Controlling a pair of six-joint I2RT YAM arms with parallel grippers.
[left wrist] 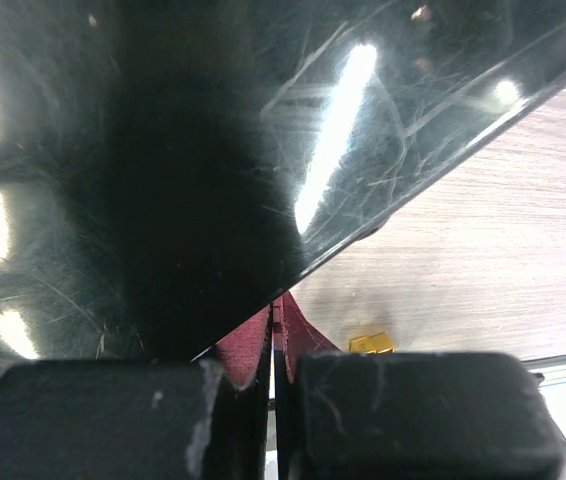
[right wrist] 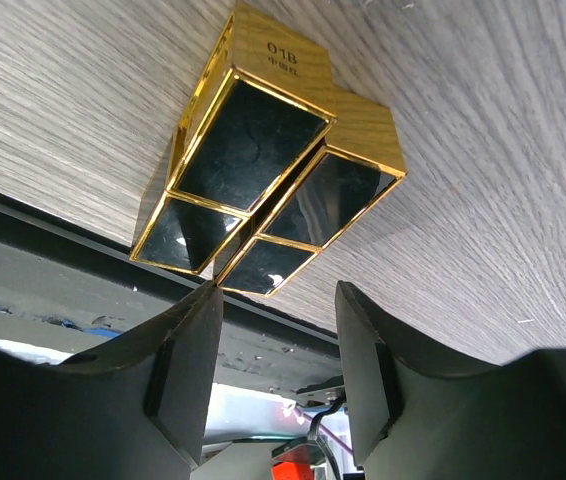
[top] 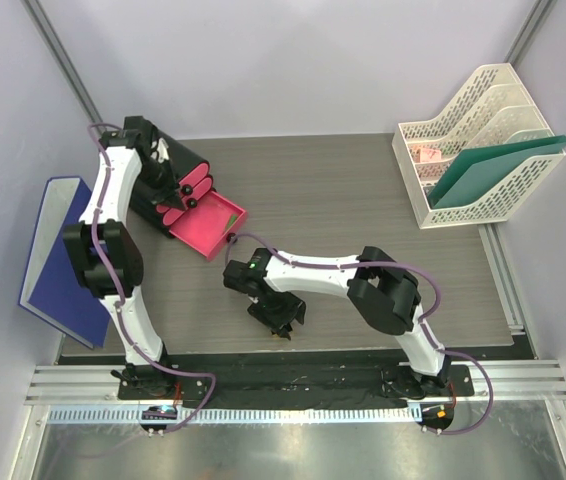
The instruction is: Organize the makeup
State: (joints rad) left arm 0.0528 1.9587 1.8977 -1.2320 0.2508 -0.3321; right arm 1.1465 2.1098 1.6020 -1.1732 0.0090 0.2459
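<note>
Right gripper (right wrist: 278, 330), jaws apart, lines up on lipsticks (right wrist: 273, 190) to grab; left gripper (left wrist: 273, 385), pinched together, moves above black box (left wrist: 163, 150).

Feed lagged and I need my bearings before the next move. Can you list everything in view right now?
lipsticks: two, black and gold, side by side at the table's near edge
black box: one, black, far left of table
pink drawer: one, pulled open from the box
board: one, blue, at the table's left side
file rack: one, white, far right corner
folders: teal, in the rack, count unclear
table: one, grey wood-grain
left gripper: shut, above the black box
right gripper: open, at the lipsticks
</note>
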